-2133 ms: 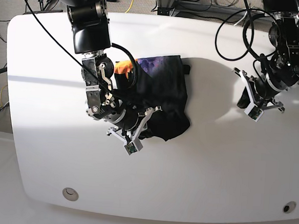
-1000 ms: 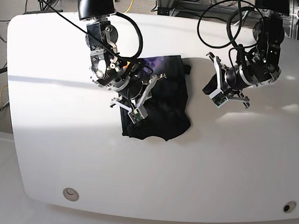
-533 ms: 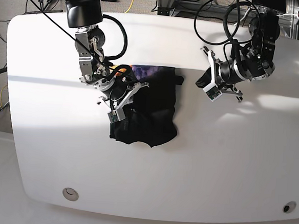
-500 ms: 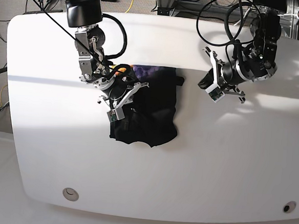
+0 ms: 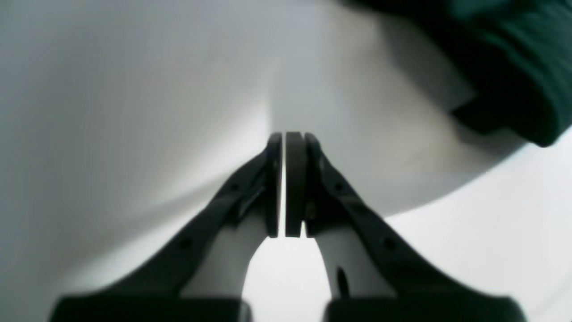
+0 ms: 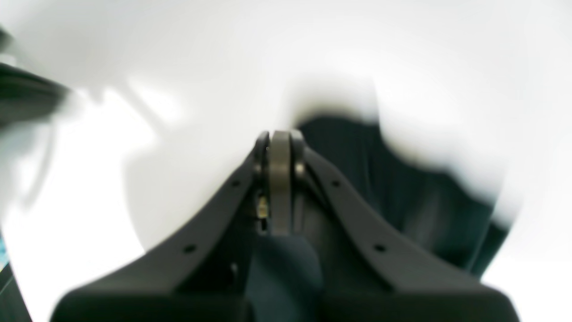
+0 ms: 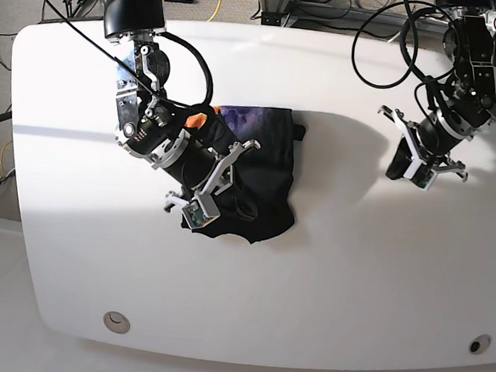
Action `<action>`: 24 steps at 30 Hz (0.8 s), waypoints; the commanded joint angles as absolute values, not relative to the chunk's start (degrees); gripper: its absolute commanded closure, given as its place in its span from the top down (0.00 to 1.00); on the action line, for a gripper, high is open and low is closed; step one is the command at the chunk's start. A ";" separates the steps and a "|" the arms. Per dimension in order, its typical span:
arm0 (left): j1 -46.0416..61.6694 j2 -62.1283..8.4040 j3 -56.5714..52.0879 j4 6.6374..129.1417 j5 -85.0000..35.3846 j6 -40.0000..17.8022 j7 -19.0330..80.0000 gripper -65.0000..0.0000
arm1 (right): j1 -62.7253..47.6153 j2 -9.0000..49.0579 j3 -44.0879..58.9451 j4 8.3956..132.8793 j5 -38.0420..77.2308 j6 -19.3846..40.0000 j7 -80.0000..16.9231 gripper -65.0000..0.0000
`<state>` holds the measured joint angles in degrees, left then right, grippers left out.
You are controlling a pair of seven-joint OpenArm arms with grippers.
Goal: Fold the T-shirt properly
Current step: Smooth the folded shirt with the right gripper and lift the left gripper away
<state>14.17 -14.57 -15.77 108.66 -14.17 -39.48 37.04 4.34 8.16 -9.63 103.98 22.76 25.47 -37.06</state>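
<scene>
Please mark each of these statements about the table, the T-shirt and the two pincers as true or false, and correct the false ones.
1. The T-shirt lies spread flat to its full size. False: it is bunched into a compact heap on the table.
2. The left pincer is shut with nothing in it. True.
3. The left pincer rests on the T-shirt. False: in the base view it is over bare table, well apart from the cloth.
4. The right pincer is shut, with dark cloth just beyond it. True.
5. A colourful print shows at the heap's far edge. True.
</scene>
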 commanded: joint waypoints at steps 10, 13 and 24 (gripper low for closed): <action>22.72 -11.99 -17.36 109.85 -14.86 -40.00 28.03 0.01 | -0.54 7.76 -10.85 97.28 15.02 25.75 -23.65 0.00; 23.65 -11.64 -17.33 109.62 -14.88 -40.00 29.02 0.00 | 1.59 5.79 -11.85 91.17 15.08 24.43 -22.67 0.00; 23.17 -11.82 -16.27 107.15 -14.99 -40.00 35.96 0.00 | 14.81 -1.46 -14.10 66.88 17.18 17.33 -23.89 0.00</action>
